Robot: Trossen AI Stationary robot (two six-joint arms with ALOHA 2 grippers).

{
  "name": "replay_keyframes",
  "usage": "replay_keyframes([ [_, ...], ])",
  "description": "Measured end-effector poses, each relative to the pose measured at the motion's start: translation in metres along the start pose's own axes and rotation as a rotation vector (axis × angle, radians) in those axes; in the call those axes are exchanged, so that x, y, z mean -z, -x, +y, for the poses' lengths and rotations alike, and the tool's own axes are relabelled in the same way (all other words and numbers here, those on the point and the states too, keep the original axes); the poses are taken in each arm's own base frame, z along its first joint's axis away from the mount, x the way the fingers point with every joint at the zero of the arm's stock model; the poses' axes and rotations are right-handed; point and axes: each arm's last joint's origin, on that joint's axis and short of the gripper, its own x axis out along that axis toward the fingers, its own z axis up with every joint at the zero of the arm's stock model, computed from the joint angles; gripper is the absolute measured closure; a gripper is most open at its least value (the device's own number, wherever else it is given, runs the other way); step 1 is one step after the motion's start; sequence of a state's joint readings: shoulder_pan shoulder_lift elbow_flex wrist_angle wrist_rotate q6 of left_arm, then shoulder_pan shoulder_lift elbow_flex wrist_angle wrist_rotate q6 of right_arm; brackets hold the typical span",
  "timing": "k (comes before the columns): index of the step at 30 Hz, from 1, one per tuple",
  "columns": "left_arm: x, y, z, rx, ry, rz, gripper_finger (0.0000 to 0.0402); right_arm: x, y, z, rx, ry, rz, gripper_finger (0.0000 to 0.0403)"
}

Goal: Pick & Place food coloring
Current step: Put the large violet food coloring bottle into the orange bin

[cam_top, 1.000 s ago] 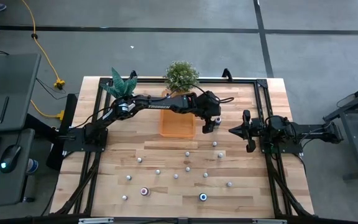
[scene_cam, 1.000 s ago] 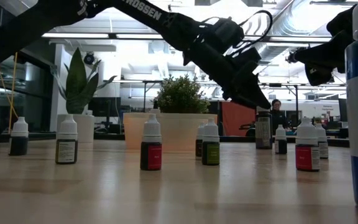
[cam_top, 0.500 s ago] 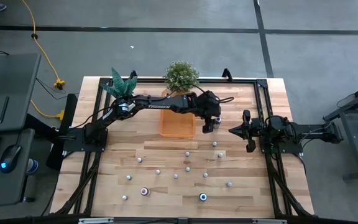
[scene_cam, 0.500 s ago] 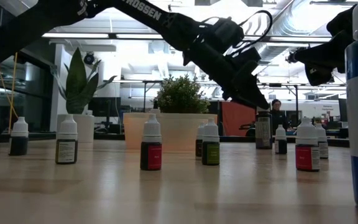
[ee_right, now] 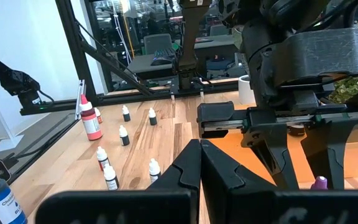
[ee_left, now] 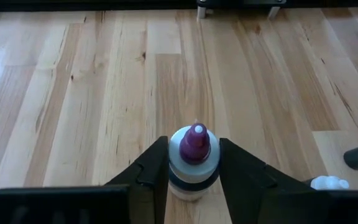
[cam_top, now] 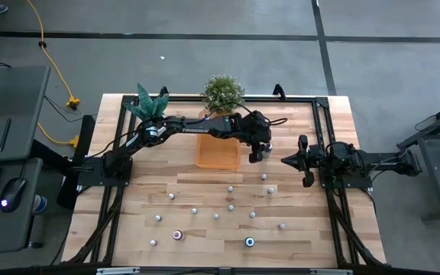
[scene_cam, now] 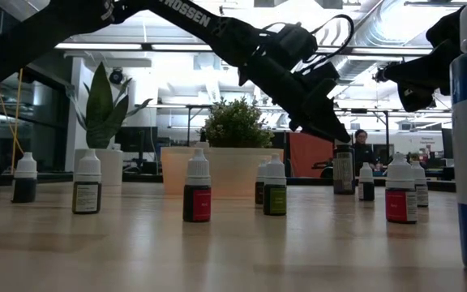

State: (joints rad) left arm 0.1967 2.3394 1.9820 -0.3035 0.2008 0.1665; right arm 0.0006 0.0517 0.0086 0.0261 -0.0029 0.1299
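The left gripper (ee_left: 194, 171) has its jaws closing snugly around a purple-tipped food coloring bottle (ee_left: 194, 163) beside the orange tray (cam_top: 218, 152); next, lift it trayward, while the right gripper (ee_right: 199, 163) waits shut, empty.

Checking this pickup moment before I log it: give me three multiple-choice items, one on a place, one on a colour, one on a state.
1. Where is the left gripper? A) beside the orange tray B) on the floor C) by a keyboard
2. Tip colour of the bottle it grips? A) green B) purple C) yellow
3. The right gripper is: A) wide open B) holding something C) shut, empty

Answers: A, the high view shows it by the tray; B, the left wrist view shows purple; C, its fingers meet with nothing between.
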Motion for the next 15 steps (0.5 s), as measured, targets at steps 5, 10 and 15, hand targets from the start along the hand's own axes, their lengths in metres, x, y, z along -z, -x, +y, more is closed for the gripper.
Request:
replay_keyframes([
  [5, 0.0, 0.0, 0.0002, -0.005, 0.001, 0.001, 0.0297, -0.0001, 0.0, 0.0, 0.0, 0.0, 0.0, 0.0402],
  [10, -0.0002, 0.0, 0.0003, -0.009, 0.001, -0.001, 0.0298, 0.0, 0.0, 0.0, 0.0, 0.0, 0.0, 0.0402],
  [15, -0.0002, 0.0, 0.0003, -0.009, 0.001, -0.001, 0.0298, 0.0, 0.0, 0.0, 0.0, 0.0, 0.0, 0.0402],
])
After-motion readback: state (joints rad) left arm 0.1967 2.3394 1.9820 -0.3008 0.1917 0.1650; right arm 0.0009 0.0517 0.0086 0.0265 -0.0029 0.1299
